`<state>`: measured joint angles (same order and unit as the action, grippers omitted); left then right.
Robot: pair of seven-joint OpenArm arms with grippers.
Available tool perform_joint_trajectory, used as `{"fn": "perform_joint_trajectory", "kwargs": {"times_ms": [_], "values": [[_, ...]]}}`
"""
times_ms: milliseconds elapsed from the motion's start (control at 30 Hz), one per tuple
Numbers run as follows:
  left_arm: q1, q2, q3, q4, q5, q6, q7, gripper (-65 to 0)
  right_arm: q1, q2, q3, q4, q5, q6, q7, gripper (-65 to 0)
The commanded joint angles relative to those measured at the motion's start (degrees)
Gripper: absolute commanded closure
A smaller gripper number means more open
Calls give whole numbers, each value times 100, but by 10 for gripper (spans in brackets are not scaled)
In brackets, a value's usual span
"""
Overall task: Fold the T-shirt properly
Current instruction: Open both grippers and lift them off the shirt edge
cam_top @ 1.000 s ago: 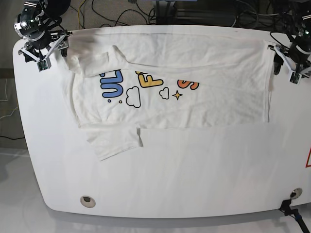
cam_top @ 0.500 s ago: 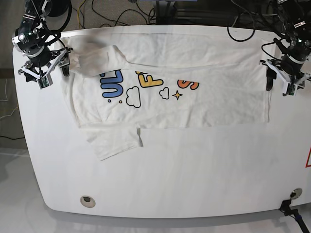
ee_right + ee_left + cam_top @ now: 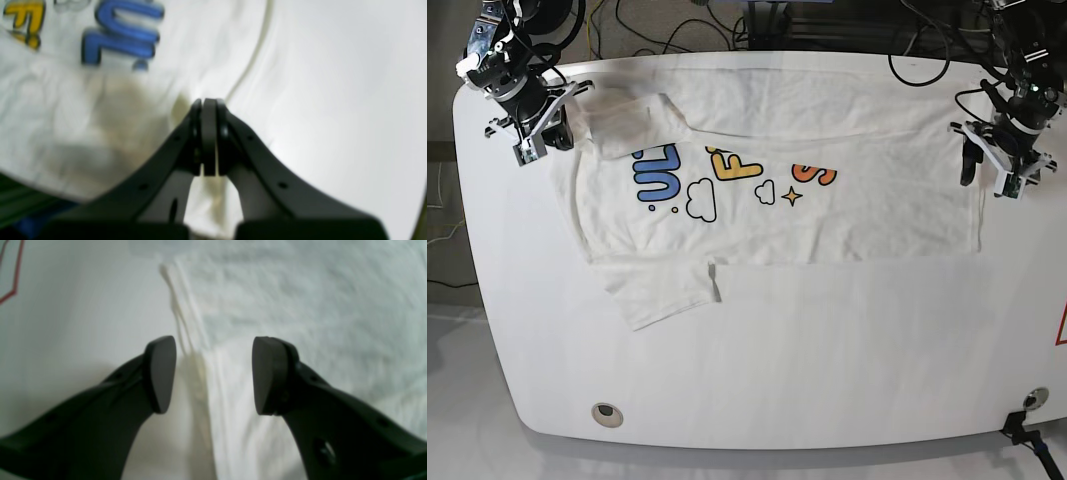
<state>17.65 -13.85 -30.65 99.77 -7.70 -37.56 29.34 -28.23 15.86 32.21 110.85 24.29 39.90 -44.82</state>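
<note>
Base view: T-shirt (image 3: 827, 200) spread flat across the far half of the white table (image 3: 827, 350), partly folded, upper portion turned down over the print so only parts of the blue, yellow and orange lettering show, with clouds and a star beneath. One sleeve (image 3: 662, 295) sticking out toward the near side below the lower edge.

Left end effector (image 3: 989, 172) at the shirt's edge on the view's right side, jaws spread, straddling the hem. In the left wrist view, same end effector (image 3: 213, 375) partly open, one dark pad over bare table, the other over cloth, with the T-shirt (image 3: 300, 306) edge running between them; touching or hovering, cannot tell.

Right end effector (image 3: 552, 125) at the shirt's far corner on the view's left. In the right wrist view, right end effector (image 3: 208, 133) pressed together with nothing visibly caught, over the T-shirt (image 3: 66, 100) beside its curved edge, blue lettering close by. Blurred.
</note>
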Motion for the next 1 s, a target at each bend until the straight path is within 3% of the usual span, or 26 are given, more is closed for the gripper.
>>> {"fn": "perform_joint_trajectory", "kwargs": {"times_ms": [0, 333, 567, 833, 967], "values": [[-46, -88, -33, 103, -87, 15, -134, -343, -258, 71, 45, 67, 265, 10, 117, 0], [-64, -88, -25, 111, -87, 15, -126, -343, -171, 124, 45, -1023, 353, 10, 117, 0], [-20, -88, -33, 103, -87, 7, -126, -343, 181, 476, 45, -1340, 335, 10, 126, 0], [15, -88, -33, 103, -87, 7, -134, -343, 612, 511, 45, -2025, -315, 10, 187, 0], [15, -88, -33, 103, -87, 7, -134, -343, 621, 520, 28, -2395, -333, 10, 583, 0]]}}
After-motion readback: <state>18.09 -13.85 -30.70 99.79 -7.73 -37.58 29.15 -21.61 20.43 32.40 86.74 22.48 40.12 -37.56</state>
